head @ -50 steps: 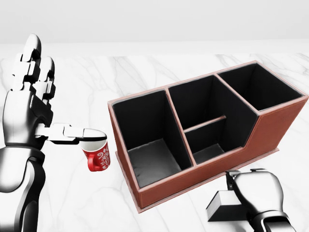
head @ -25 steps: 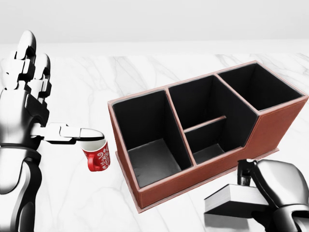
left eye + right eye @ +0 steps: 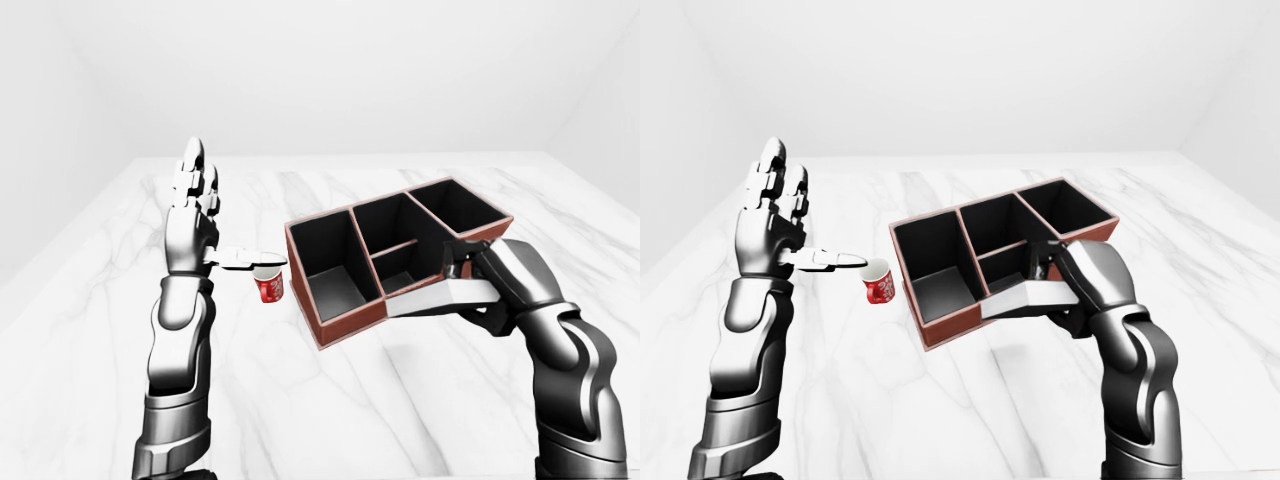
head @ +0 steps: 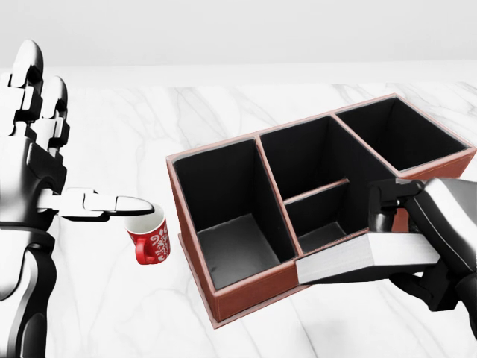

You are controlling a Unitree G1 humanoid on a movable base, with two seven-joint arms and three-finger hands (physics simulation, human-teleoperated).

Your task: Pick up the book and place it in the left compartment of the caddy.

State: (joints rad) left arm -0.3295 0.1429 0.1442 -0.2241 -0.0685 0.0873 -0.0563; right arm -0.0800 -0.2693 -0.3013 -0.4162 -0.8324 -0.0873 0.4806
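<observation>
The right hand [image 4: 436, 239] is closed on the book [image 4: 358, 259], fingers wrapped over its right end, and holds it roughly level with the page edges facing the camera. A second ago the book hung low at the bottom right of the head view, below the caddy's near wall; it has since been raised and carried leftward, so that its free end now overlaps the lower edge of the caddy [image 4: 246, 287] below the middle section. Whether the book touches that wall cannot be told.

The caddy, a red-brown box with black lining, rests on the white marble bench [image 4: 223, 112] and has not moved. Its left compartment [image 4: 227, 216] stands empty and lies further to the left of the book's leading end.

The left hand [image 4: 45, 171] is open, fingers upright and one digit extended sideways above a red patterned mug [image 4: 151, 239], which it does not grasp; since the earlier pictures it has drifted slightly left.

By this evidence the pick-up is complete and the transport is under way. The book probably needs further leftward travel, and likely tilting, before it can enter the left compartment.
</observation>
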